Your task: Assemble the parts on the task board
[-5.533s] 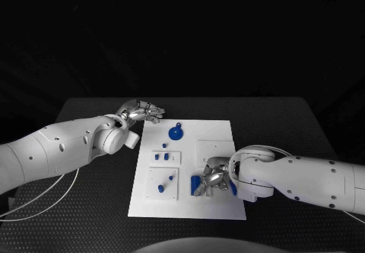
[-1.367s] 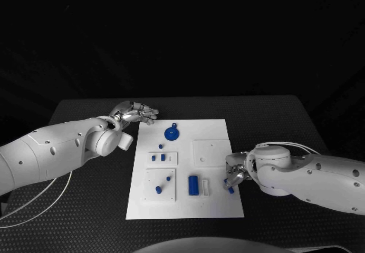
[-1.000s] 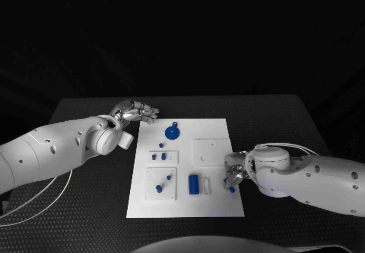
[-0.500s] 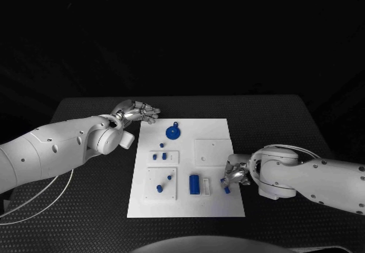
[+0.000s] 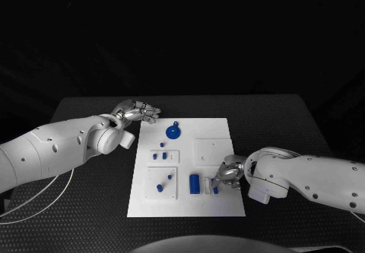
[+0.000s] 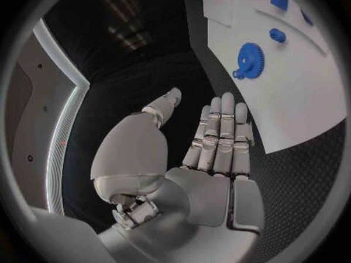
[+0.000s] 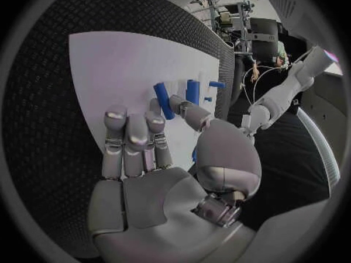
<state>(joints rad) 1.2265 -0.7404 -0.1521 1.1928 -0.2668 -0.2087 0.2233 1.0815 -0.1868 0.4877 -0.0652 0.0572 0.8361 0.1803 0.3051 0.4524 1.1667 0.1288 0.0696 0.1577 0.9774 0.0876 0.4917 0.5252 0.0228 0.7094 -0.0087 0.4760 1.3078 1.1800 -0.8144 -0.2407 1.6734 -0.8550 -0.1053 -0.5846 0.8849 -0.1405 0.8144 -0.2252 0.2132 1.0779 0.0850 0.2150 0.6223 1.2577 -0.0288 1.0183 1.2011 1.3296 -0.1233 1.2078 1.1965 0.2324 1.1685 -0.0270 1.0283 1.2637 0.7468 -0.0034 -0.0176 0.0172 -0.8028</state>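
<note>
The task board (image 5: pixel 217 129) is seen at the centre of the black surface (image 5: pixel 274 116), w/ blue parts on it: a gear (image 5: pixel 174 132) at its upper left, small pegs (image 5: pixel 160 156) below, a long block (image 5: pixel 194 183) lower centre. The right robot hand (image 5: pixel 227 175) is placed over the board's lower right; a small blue part (image 5: pixel 216 190) is seen just at its fingertips, but whether it is gripped cannot be told. The left robot hand (image 5: pixel 141 113) is kept beside the board's upper left corner, fingers straight and together, nothing held.
</note>
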